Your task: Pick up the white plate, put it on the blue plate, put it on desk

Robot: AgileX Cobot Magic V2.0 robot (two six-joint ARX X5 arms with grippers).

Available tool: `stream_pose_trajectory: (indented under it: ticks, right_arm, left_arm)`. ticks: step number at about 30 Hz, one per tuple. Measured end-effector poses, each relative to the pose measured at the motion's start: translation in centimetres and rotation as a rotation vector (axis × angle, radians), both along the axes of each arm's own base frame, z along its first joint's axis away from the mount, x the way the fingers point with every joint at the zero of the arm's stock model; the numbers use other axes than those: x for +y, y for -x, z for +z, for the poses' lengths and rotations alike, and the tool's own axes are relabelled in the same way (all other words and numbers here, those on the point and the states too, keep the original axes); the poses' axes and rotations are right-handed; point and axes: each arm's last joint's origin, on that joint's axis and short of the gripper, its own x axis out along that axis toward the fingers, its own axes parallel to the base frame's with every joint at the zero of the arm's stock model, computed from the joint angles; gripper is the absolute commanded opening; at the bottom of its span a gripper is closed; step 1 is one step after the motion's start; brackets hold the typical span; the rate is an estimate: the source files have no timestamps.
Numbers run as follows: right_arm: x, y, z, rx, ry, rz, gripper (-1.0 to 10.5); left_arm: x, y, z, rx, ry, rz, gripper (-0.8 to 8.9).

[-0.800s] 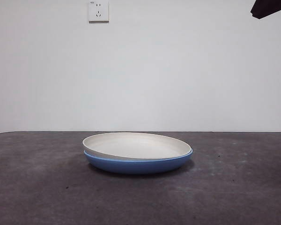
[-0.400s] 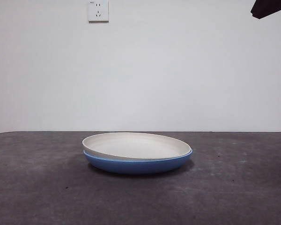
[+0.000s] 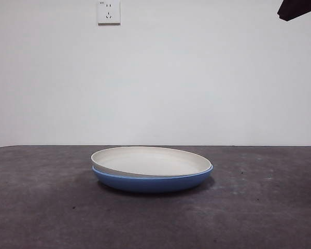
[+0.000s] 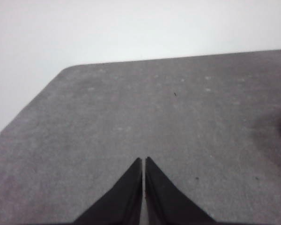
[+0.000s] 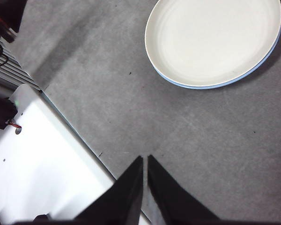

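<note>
The white plate [image 3: 151,161] sits nested in the blue plate [image 3: 152,181], its rim riding slightly off-centre so that a crescent of blue shows along one side; the stack rests flat on the dark grey counter [image 3: 259,207]. The right pincer [image 5: 144,159] hangs high above the counter with its two black jaws pressed together and nothing between them; the stacked plates lie well ahead of its tips and off to one side, clear of any contact. Beside and behind this pincer, the counter's edge meets a white base panel [image 5: 33,159] carrying some cabling. The left pincer [image 4: 144,161] is likewise closed, jaws meeting tip to tip, empty, poised over bare counter surface near a rounded corner, with neither plate in its own view. In the front view a single black arm tip [image 3: 296,8] shows at the upper corner, well apart from the plates. A wall socket [image 3: 109,12] is mounted on the white wall behind.
</note>
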Motion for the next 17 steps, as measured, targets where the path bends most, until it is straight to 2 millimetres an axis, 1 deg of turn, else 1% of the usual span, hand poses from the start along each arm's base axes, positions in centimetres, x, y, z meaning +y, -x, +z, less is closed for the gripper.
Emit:
stream_pose_trajectory:
  ticks: [7,17]
  right_arm:
    - [0.00,0.00,0.00,0.000,0.000,0.000,0.1]
    - [0.00,0.00,0.00,0.000,0.000,0.000,0.1]
  left_arm:
    - [0.00,-0.01,-0.54,0.037,0.002,0.000,0.10]
    - [0.00,-0.01,-0.54,0.037,0.057,0.008,0.10]
